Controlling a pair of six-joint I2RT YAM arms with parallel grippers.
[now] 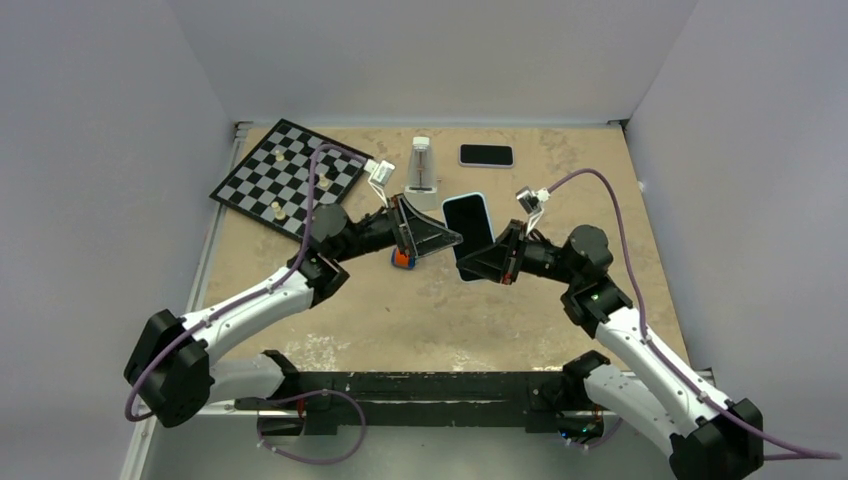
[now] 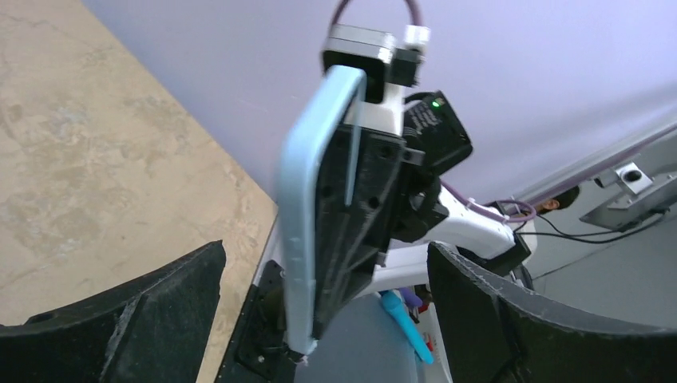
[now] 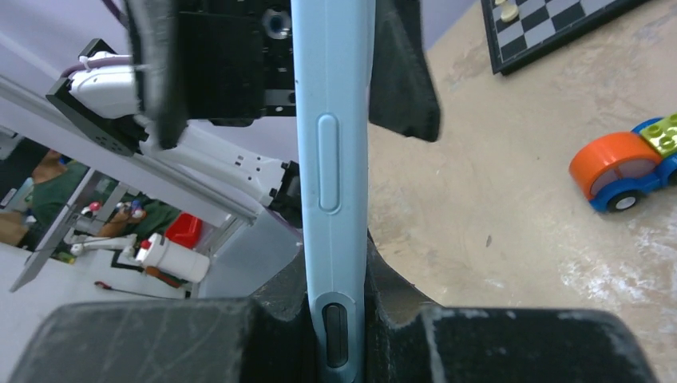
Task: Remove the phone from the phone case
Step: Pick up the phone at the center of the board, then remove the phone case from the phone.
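My right pincer (image 1: 487, 262) is clamped on the lower end of the light-blue phone case (image 3: 329, 159), holding it up off the worktop (image 1: 420, 310). The phone (image 1: 468, 228) sits inside it. My left pincer (image 1: 428, 232) gapes wide, just beside the case.

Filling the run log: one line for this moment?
right claw: shut on phone | left claw: open, straddling it | case: on phone
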